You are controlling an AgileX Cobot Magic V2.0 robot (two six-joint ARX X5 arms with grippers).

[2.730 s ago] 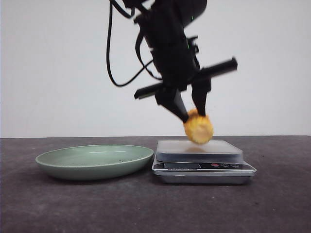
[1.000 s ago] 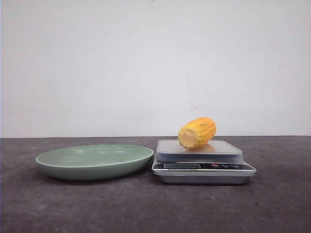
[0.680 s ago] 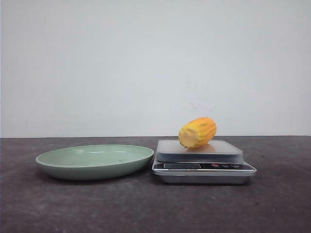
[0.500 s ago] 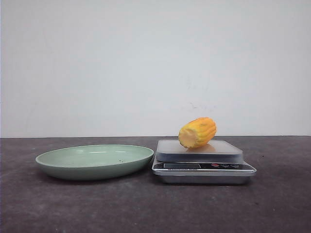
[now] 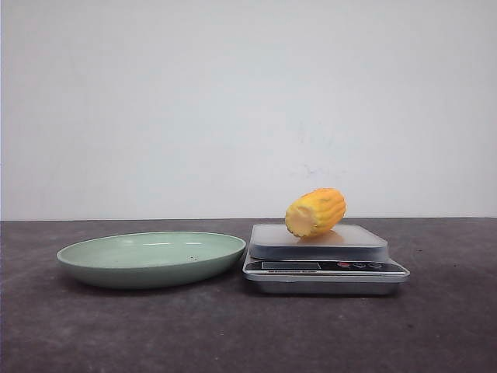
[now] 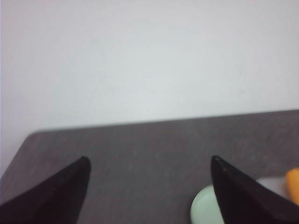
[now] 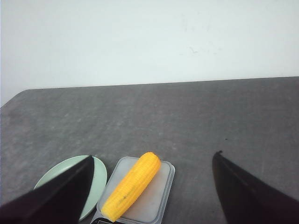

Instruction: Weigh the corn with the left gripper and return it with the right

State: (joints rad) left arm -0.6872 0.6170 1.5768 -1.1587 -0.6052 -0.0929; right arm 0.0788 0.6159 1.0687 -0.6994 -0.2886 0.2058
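Note:
The yellow-orange corn point(image 5: 315, 212) lies on its side on the white top of the silver scale point(image 5: 318, 242), pale cut end toward the front. It shows full length in the right wrist view point(image 7: 132, 185), on the scale point(image 7: 154, 200). My right gripper point(image 7: 152, 159) is open and empty, high above and in front of the scale. My left gripper point(image 6: 149, 159) is open and empty over bare table, with a sliver of corn point(image 6: 293, 184) at that view's edge. Neither gripper shows in the front view.
A shallow green plate point(image 5: 109, 268) sits just left of the scale, also in the right wrist view point(image 7: 100, 175) and the left wrist view point(image 6: 203, 210). The dark table ends at a white wall behind.
Since 2.7 s ago the gripper has let go of the corn onto the scale and left the front view. Over the last second nothing in the front view has moved.

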